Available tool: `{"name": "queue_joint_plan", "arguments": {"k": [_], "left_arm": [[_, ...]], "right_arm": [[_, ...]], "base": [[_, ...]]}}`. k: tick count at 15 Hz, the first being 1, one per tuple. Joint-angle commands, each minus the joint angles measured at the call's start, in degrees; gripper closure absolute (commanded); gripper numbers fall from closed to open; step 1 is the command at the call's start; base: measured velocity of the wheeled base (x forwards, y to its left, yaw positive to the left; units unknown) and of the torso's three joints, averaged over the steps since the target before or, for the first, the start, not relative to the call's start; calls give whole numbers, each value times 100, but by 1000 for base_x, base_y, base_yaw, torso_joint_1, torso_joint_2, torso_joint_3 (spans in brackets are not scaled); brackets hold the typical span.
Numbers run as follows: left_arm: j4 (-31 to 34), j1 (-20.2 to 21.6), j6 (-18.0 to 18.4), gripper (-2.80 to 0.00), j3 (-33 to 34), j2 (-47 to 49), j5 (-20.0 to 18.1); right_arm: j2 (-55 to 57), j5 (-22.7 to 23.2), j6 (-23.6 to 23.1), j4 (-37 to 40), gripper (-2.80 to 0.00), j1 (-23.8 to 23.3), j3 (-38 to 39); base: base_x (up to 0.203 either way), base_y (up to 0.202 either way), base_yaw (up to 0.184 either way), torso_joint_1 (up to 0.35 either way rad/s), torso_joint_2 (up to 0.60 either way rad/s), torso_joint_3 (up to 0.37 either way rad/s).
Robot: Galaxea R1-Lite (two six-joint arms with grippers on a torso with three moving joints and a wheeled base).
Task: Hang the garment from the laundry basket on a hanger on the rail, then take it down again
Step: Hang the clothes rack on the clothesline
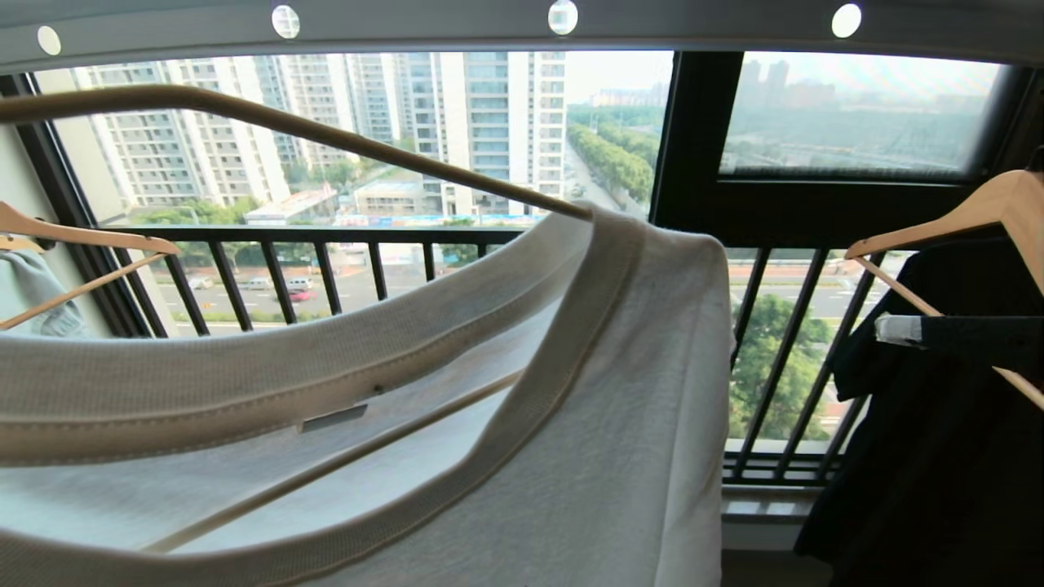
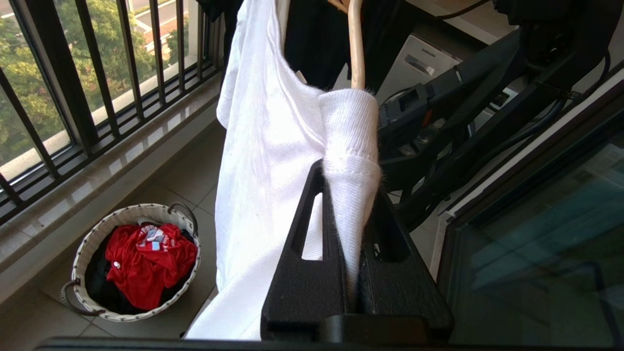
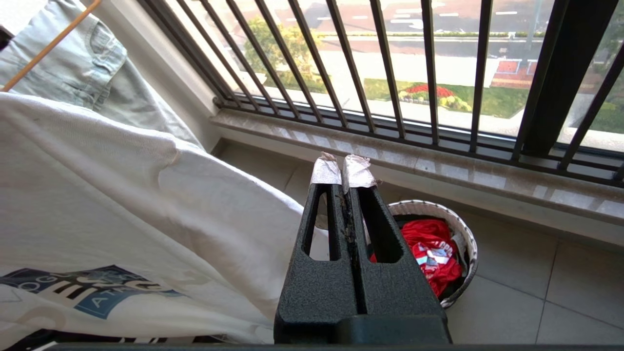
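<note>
The white garment [image 1: 620, 391] fills the head view, its collar draped over one arm of the thin cream hanger [image 1: 326, 134]. Above it runs the grey-white rail [image 1: 408, 28] with round holes. My left gripper [image 2: 348, 170] is shut on a bunched fold of the garment [image 2: 263, 146] at its shoulder, where the hanger's arm runs into it. My right gripper [image 3: 341, 170] is shut and empty, its taped tips beside the garment [image 3: 122, 195], whose blue logo shows. The laundry basket [image 2: 87, 239] stands on the floor below by the window sill.
The basket [image 3: 465, 234] holds red and dark clothes. A black garment [image 1: 938, 456] hangs on a wooden hanger [image 1: 979, 204] at the right; pale denim [image 1: 33, 293] hangs on another at the left. The dark barred window railing [image 1: 326, 236] stands just behind.
</note>
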Motion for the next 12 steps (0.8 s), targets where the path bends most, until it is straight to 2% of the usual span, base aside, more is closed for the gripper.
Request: {"name": "queue_joint_plan", "arguments": {"k": [1,8,12], "left_arm": [[16,1,7,0,87,-11,-39],[-50,1,29,0,231,-105,-54],[-50,9,2,0,337,-129,-68]], "right_arm": [[5,5,15,6,0,2,7],[-34,5,23,15,0,2,55],[-62,5,50,15,0,-7,55]], "base": [[0,0,0,154,-330,-158],[0,0,0,151,-309,-161],[0,0,0,81,-175,-82]]}}
